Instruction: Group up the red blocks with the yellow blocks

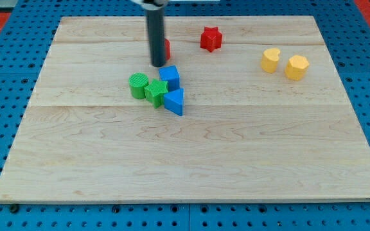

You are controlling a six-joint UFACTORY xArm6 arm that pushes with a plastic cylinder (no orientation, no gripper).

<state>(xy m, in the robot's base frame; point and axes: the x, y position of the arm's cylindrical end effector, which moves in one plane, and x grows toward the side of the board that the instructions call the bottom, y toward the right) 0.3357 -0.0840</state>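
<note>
While the wooden board (191, 160) is lying bare at its near half, the rod, having no claw to spread or pinch, is planting its tip (157, 65) beside a mostly hidden red block (167, 48); the yellow blocks (285, 63) are waiting at its three o'clock.

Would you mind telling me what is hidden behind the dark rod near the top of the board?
A red block sits behind the rod, only its right edge showing; its shape is covered. My tip is just behind the blue cube.
</note>
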